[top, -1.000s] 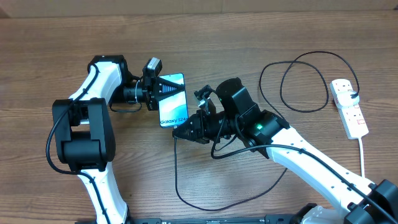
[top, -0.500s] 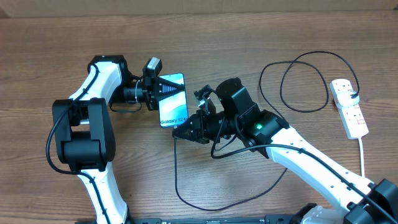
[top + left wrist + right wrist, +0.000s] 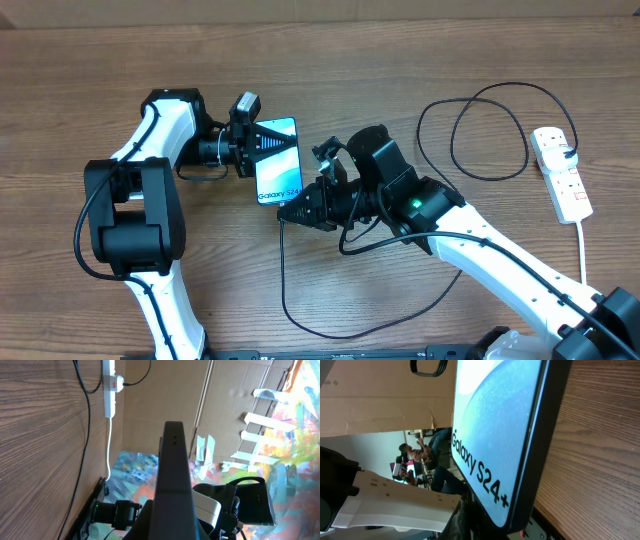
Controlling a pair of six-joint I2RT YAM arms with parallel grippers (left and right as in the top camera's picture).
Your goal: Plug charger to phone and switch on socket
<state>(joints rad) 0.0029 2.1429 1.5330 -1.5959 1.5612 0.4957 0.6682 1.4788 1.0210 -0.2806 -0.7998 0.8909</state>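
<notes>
Left gripper (image 3: 268,140) clamps the one phone (image 3: 285,165) across its upper half; right gripper (image 3: 287,213) pinches the one charger (image 3: 282,270) beside the bottom edge (one socket (image 3: 562,175) lies well apart).

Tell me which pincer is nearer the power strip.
Right. The right pincer, holding the charger cable at the lower edge of the phone, lies mid-table, left of the power strip; the left pincer grips the phone even farther left.

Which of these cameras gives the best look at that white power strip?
The overhead view: the whole socket lies face-up at far right, with nothing covering it. The left wrist view catches only part of it, foreshortened along the top edge. The right wrist view doesn't show it.
</notes>
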